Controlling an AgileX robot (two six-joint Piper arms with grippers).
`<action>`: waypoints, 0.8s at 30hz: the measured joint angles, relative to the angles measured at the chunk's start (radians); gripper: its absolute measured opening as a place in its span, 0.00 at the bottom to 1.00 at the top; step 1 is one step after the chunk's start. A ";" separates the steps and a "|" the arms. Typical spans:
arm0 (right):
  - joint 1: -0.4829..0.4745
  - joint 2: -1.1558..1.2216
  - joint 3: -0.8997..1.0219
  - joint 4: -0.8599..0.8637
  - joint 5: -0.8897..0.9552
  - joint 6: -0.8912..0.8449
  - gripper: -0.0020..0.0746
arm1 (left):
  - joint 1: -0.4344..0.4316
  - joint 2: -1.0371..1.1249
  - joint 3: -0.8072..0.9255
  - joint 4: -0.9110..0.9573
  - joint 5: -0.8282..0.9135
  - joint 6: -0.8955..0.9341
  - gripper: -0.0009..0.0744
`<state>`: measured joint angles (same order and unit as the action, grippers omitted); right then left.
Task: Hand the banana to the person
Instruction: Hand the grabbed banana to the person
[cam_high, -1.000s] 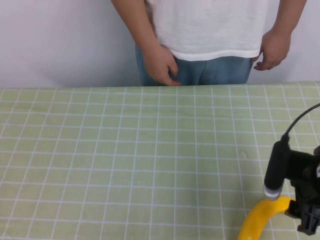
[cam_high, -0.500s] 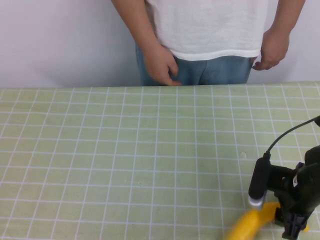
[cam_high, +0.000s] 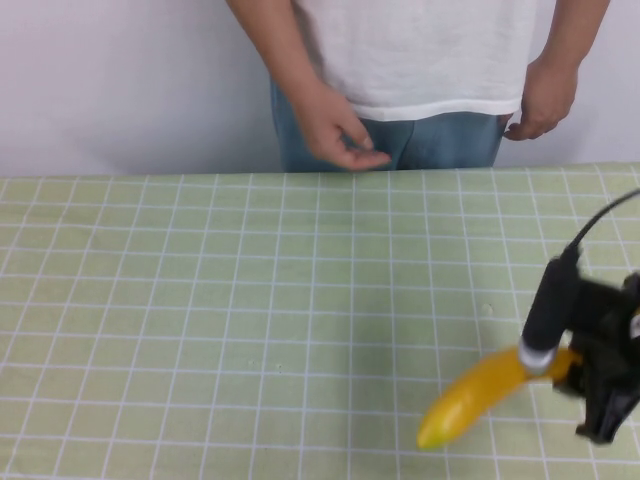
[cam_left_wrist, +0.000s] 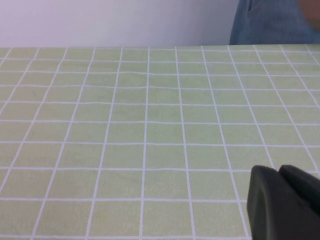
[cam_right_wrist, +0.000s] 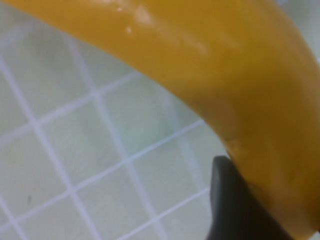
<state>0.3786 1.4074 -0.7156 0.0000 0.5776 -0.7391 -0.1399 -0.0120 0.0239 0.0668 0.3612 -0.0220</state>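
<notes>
Right gripper (cam_high: 572, 368) is clamped on the banana (cam_high: 470, 396) at the table's (cam_high: 200, 300) near right; person (cam_high: 420, 60) stands across. Left gripper (cam_left_wrist: 282, 207): it's together.

One banana (cam_high: 478, 397), one person (cam_high: 420, 70) (two hands showing), two pincers.

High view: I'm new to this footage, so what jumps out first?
The yellow banana stands out, gripped by the right gripper above the green checked table near its right front. The person in a white T-shirt stands at the far edge, one hand just lifting. The left gripper shows only in its own wrist view.
</notes>
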 joint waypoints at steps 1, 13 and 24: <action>0.000 -0.037 -0.008 0.013 0.008 0.000 0.34 | 0.000 0.000 0.000 0.000 0.000 0.000 0.01; 0.000 -0.060 -0.486 0.106 0.160 0.046 0.34 | 0.000 0.000 0.000 0.000 0.000 0.000 0.01; 0.004 0.327 -0.913 0.160 0.412 0.022 0.34 | 0.000 0.000 0.000 0.000 0.000 0.000 0.01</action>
<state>0.3827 1.7341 -1.6287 0.1602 0.9899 -0.7171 -0.1399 -0.0120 0.0239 0.0668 0.3612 -0.0220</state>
